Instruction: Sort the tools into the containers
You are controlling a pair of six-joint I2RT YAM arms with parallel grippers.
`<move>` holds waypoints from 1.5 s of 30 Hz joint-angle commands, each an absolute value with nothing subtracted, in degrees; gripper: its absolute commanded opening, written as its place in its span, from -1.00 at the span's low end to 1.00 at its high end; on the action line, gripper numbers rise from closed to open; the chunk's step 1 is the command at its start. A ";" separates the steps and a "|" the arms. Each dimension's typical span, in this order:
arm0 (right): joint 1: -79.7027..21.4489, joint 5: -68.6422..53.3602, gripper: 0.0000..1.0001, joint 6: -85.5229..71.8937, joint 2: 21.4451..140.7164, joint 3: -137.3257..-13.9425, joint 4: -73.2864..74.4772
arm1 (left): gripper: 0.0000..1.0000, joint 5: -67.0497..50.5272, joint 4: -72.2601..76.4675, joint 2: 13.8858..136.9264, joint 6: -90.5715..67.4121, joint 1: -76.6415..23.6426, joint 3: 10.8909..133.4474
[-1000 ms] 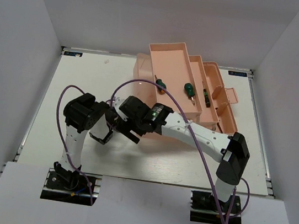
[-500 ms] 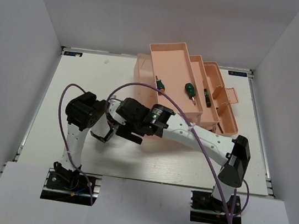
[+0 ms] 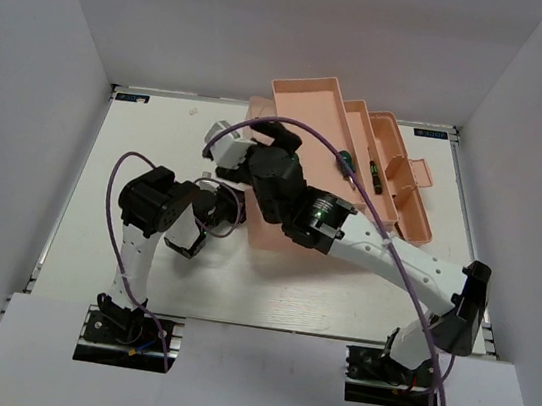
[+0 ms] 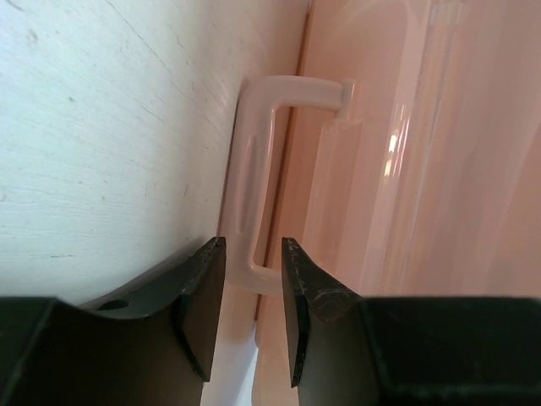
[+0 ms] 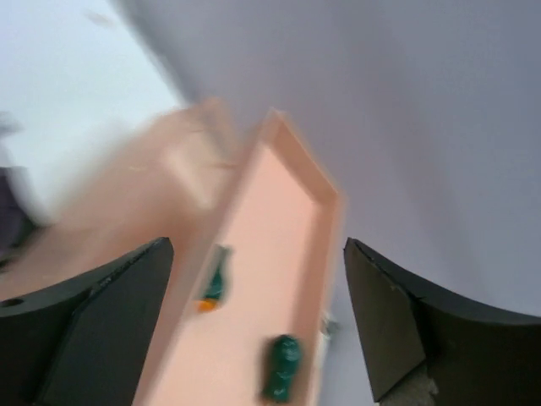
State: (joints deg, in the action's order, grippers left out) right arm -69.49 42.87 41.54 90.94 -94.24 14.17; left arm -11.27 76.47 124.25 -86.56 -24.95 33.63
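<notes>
Setting: white worktop [image 3: 159,137] boxed in by pale grey walls [image 3: 63,32], with both arm bases at the near edge.
Left tool [image 4: 252,245]: low on the worktop, jaws pinched on the lower leg of the handle [image 4: 249,169] of the toolbox; a narrow grip that looks meant to steady the box.
Toolbox [image 3: 310,103]: one peach-pink box past centre, toward the far right, with its trays fanned open.
Right tool [image 5: 258,249]: jaws spread wide and holding nothing, poised above the long tray [image 5: 283,211] and pointing nearly level.
Change: a second ago the right arm lay low, its tool beside the left one at the box's near side. It has since swung up and away over the open trays, with its elbow dropped out to the right (the left arm has not budged).
Meaning: an empty tool over the trays suggests a pick or a re-sort from inside the box, not a drop.
Count, arms: two, each with one tool.
Count, green-handled screwdrivers: two, both in the long tray, one nearer [image 5: 281,368] and one farther with an orange tip [image 5: 215,283].
Count, thin black-and-green screwdriver [image 3: 375,182]: one, in the next tray to the right.
Total seen: three, all already in trays.
Not found: hex keys and a blue-handled driver. The right wrist view is smeared, so they may be hidden.
</notes>
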 commanded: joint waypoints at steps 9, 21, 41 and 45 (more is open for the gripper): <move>-27.00 47.03 -0.42 31.65 85.60 -92.64 14.30 | -0.13 -15.12 91.67 117.95 -84.11 -25.75 36.74; 2.63 11.09 -0.53 16.71 104.04 -96.22 45.41 | -0.13 -16.17 86.40 113.55 -81.83 -25.22 36.74; 9.84 -36.91 -0.78 17.67 112.24 -93.61 56.69 | -0.13 -25.66 62.95 105.47 -72.25 -25.75 53.77; 9.93 -37.18 -0.81 17.06 112.41 -92.47 56.00 | -0.13 -29.26 59.33 105.47 -71.63 -26.89 59.41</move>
State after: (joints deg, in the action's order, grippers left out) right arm 12.23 -26.35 18.68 115.42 -93.54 53.67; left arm -21.34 62.50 110.00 -73.97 -23.90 55.86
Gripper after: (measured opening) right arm 0.096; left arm 0.437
